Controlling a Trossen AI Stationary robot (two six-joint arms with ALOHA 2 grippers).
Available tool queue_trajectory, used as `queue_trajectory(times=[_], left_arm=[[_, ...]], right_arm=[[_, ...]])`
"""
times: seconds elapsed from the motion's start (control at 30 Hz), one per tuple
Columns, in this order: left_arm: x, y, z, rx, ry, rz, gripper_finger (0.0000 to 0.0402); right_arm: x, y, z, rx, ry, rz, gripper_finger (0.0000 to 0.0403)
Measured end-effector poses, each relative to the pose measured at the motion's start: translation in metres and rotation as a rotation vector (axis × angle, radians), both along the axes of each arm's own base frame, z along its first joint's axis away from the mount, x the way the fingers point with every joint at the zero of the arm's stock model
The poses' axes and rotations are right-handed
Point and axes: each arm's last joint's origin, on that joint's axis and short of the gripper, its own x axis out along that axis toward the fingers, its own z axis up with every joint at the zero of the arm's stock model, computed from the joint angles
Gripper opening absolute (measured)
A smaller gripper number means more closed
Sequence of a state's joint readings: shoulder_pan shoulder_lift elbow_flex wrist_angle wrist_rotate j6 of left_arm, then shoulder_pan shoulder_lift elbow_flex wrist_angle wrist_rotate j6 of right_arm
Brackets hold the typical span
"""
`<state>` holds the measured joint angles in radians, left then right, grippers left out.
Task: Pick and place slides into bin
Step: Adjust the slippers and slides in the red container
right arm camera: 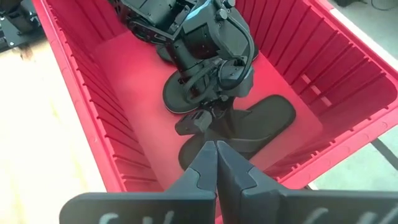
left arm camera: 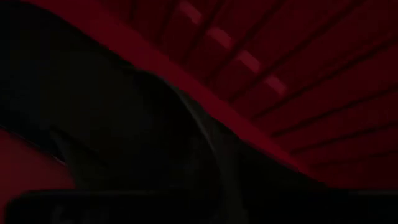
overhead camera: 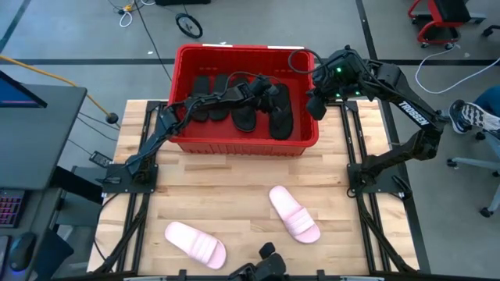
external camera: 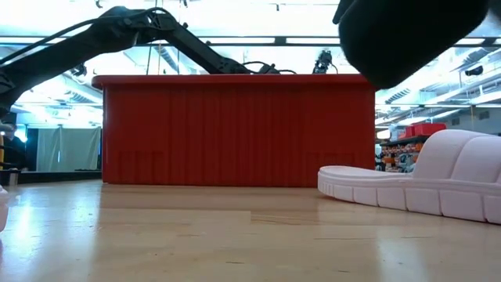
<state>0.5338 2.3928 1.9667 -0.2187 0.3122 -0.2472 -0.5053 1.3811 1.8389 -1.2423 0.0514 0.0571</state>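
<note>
**Left gripper down among black sandals in the red bin; two pale slides lie on the table**

Left gripper reaches deep into the red bin, low over the black sandals lying on the bin's floor. From where I stand I cannot tell whether its fingers are spread or pinching anything; its own camera sees only dark shapes against red ribbed wall. A black slide lies just beneath and beside it, and a black flip-flop lies toward the middle of the bin, with more dark sandals at the nine o'clock side of the floor.

Right gripper hovers over the bin's three o'clock rim, fingers pressed together and holding nothing, pointing down at the left arm's wrist.

Two pale pink slides sit out on the wooden table, well apart from the bin. One pink slide lies toward five o'clock of the bin, angled; the other pink slide lies toward seven o'clock, close to the table's near edge. Seen level across the table, the bin stands as a tall ribbed red wall with one pale slide in front of it at the right.
</note>
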Motion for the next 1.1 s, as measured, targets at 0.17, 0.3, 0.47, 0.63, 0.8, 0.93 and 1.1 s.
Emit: queue_trajectory(times=[0.17,0.3,0.47,0.63,0.8,0.93,1.1], left_arm=[[0.003,-0.005,0.0,0.006,-0.004,-0.014,0.0201],[0.009,-0.013,-0.002,0.024,-0.012,-0.045,0.0258],[0.014,-0.021,-0.003,0.038,-0.013,-0.07,0.0271],[0.012,-0.013,-0.002,0.084,-0.024,-0.051,0.0221],[0.008,-0.004,-0.016,-0.075,-0.026,0.051,0.0167],[0.013,-0.007,-0.018,-0.074,-0.056,0.024,0.0155],[0.016,-0.013,-0.018,-0.015,-0.048,-0.026,0.0166]], right_arm=[[0.0,0.0,0.0,-0.005,0.003,0.006,0.0002],[0.0,0.0,0.0,-0.006,0.004,0.006,0.0002],[0.0,0.0,0.0,-0.006,0.004,0.007,0.0002],[0.0,0.0,0.0,-0.021,0.014,0.025,0.0002],[0.0,0.0,0.0,-0.021,0.014,0.025,0.0002],[0.0,0.0,0.0,-0.021,0.014,0.024,0.0002],[0.0,0.0,0.0,-0.021,0.014,0.025,0.0002]])
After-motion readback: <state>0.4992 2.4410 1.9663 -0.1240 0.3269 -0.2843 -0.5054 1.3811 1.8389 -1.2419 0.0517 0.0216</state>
